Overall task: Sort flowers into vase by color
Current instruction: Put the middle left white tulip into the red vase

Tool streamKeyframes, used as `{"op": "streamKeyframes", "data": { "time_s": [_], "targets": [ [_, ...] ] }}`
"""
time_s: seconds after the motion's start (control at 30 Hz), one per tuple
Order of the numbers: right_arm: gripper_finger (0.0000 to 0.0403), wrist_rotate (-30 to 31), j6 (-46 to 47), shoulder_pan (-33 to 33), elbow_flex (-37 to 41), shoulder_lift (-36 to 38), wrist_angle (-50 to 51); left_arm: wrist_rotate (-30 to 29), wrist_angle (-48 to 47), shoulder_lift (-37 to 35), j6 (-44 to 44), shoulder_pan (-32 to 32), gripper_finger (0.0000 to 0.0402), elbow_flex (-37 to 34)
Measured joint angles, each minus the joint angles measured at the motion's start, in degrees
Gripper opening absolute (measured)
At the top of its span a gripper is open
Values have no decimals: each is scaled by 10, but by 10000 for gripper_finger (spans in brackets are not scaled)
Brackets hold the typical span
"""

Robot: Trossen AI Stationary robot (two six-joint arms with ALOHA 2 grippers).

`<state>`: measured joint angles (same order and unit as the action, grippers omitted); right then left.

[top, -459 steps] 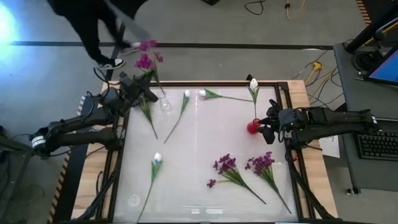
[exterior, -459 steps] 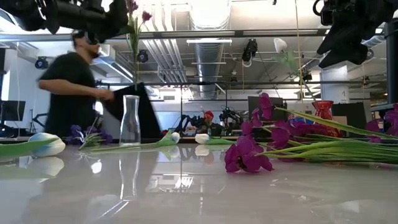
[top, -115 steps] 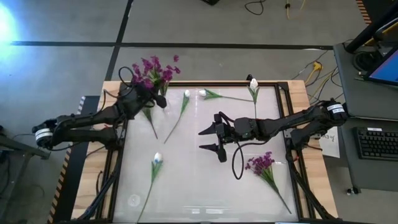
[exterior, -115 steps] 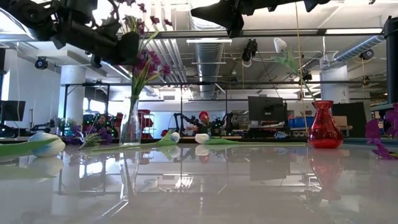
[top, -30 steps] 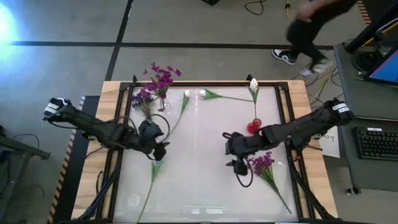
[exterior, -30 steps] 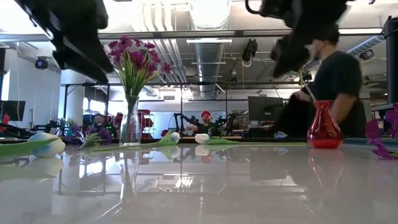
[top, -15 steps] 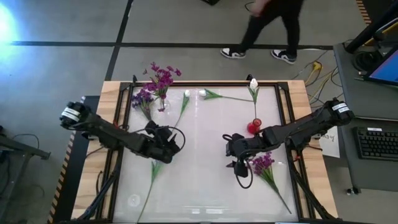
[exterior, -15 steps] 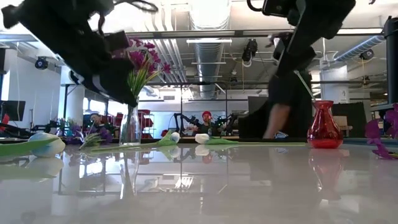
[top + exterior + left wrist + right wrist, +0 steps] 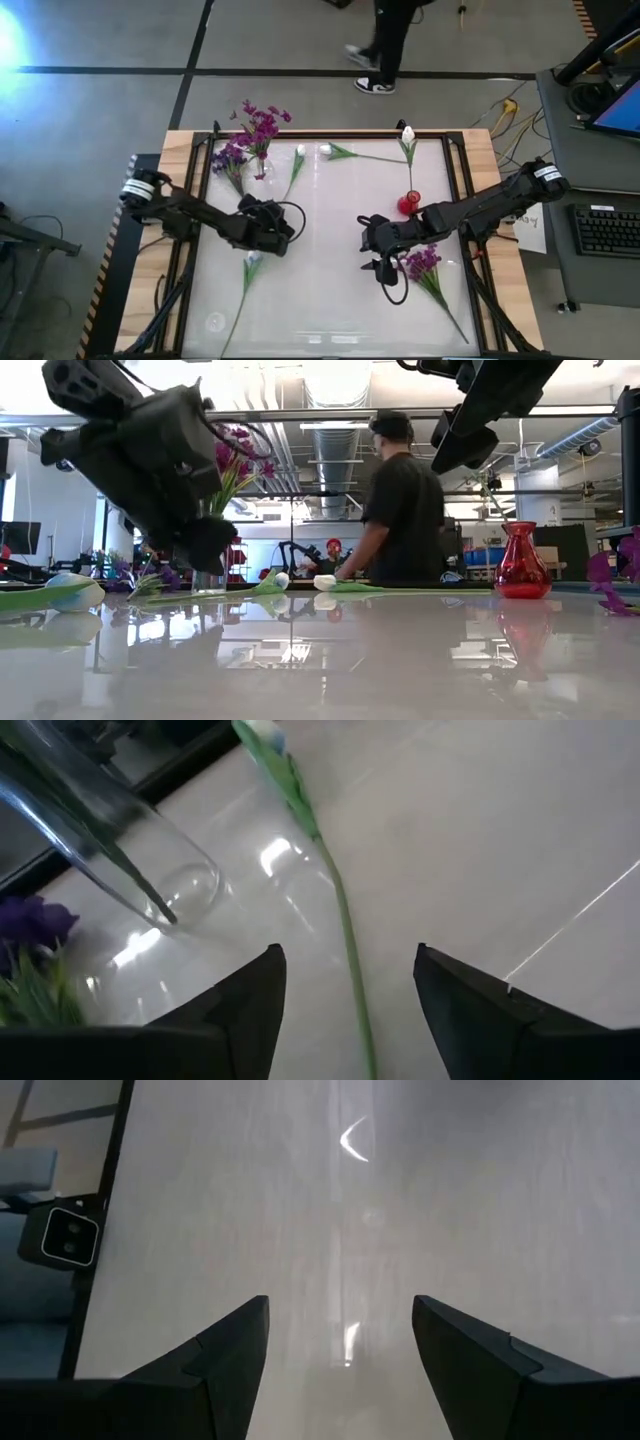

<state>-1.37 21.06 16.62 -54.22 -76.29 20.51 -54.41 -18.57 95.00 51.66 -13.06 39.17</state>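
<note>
Glossy white worktop (image 9: 320, 300): purple flowers (image 9: 250, 135) already stand in the clear vase (image 9: 262, 168) at 11 o'clock. One purple bunch (image 9: 420, 265) lies at 4, beside the right gripper (image 9: 383, 262), jaws spread. White tulips (image 9: 300, 160) remain; left gripper (image 9: 270, 235), jaws spread, hovers over one. Red vase (image 9: 406, 204) holds a white tulip.

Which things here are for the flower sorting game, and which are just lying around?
For the job: clear glass vase of purple blossoms; small red glass vase; loose purple blossom bunch; white tulip buds on thin green stems; left hand and right hand, both open.

Just around: black keyboard; person walking past.
</note>
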Motion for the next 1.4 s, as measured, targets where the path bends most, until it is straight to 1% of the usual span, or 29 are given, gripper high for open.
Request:
{"op": "streamKeyframes", "data": {
  "time_s": [0.13, 0.23, 0.4, 0.57, 0.67, 0.8, 1.0, 1.03, 1.17, 1.27, 1.4],
  "targets": [
    [238, 0, -7, 0, 0, 0, -2, 21, 17, 17, -1, 13, 195, -3],
    [238, 0, -9, 0, 0, 0, -3, 30, 52, 20, -3, 26, 189, -22],
    [238, 0, -9, 0, 0, 0, -5, 55, 160, 7, -53, 48, 179, -68],
    [237, 0, -11, 0, 0, 0, -9, 127, 286, 4, -104, 81, 166, -112],
    [237, 0, -11, 0, 0, 0, -16, 135, 325, 3, -110, 85, 150, -131],
    [237, 0, -11, 0, 0, 0, -16, 136, 331, 2, -107, 86, 111, -137],
    [237, 0, -14, 0, 0, 0, -17, 150, 327, 2, -111, 79, 21, -131],
    [238, 0, -15, 0, 0, 0, -17, 151, 325, 1, -113, 75, 11, -129],
    [237, 0, -15, 0, 0, 0, -17, 171, 316, -1, -122, 56, 8, -114],
    [237, 0, -15, 0, 0, 0, -17, 211, 310, -3, -122, 38, 2, -98],
    [237, 0, -15, 0, 0, 0, -17, 243, 305, -3, -121, 6, 1, -86]
  ]
}}
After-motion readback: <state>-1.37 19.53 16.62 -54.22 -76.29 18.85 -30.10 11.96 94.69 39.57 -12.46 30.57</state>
